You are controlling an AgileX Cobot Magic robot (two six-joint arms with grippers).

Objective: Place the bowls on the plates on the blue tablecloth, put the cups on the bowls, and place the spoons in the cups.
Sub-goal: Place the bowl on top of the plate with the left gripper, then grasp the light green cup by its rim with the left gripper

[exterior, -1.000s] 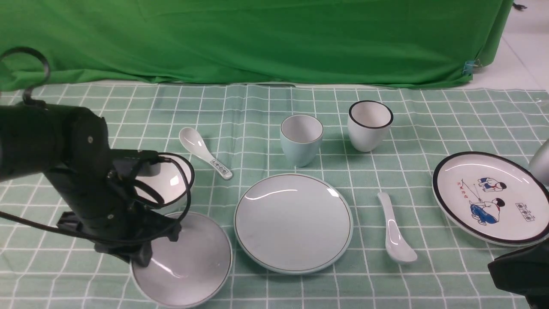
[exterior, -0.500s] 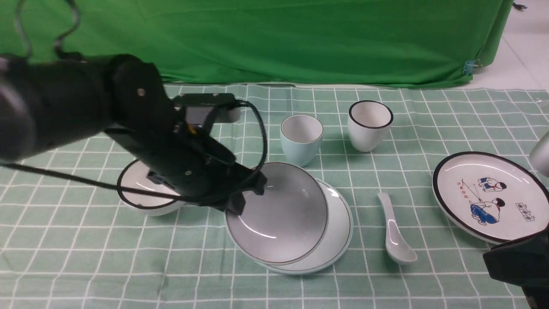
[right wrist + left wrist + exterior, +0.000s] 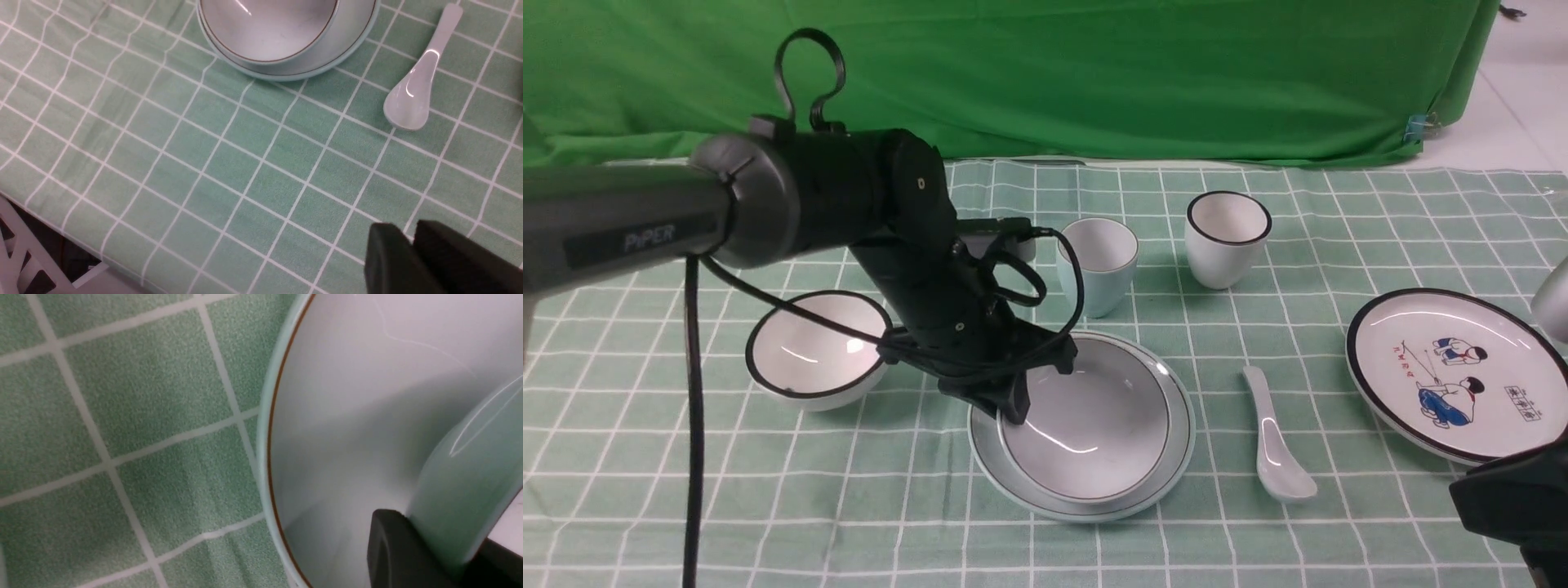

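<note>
The left end effector [image 3: 1013,402] is clamped on the near-left rim of the blue bowl [image 3: 1086,429]. In the wrist view one black finger [image 3: 392,547] presses on the outer wall. The bowl sits centred over the blue plate [image 3: 1183,433], but I cannot tell whether its foot is fully down. The right end effector [image 3: 412,230] hangs well above the cloth [image 3: 915,523] on the tabletop, fingers part open and holding nothing.

The white bowl [image 3: 813,359] is just left of the left end effector. The blue cup [image 3: 1098,265] is just beyond it, and the white cup [image 3: 1227,237] lies beyond and to the right. The cartoon plate [image 3: 1454,376] is well off to its right, near the right end effector. One spoon [image 3: 1274,441] lies between the two end effectors; the other is not in view.

All of this looks like glazed ceramic, so likely stiff, slick, fairly weighty and quick to chip. A rim pinch carries the bowl off-centre and it will want to tilt, so release should wait until the foot rests flat. The white bowl is probably best taken at its thick rim, one finger inside and one outside. The tapered cups would also go by the rim, and the low spoon across its handle.

The left arm [image 3: 649,238] reads "PiPER". The cartoon plate bears small red and dark characters, too small to read.
</note>
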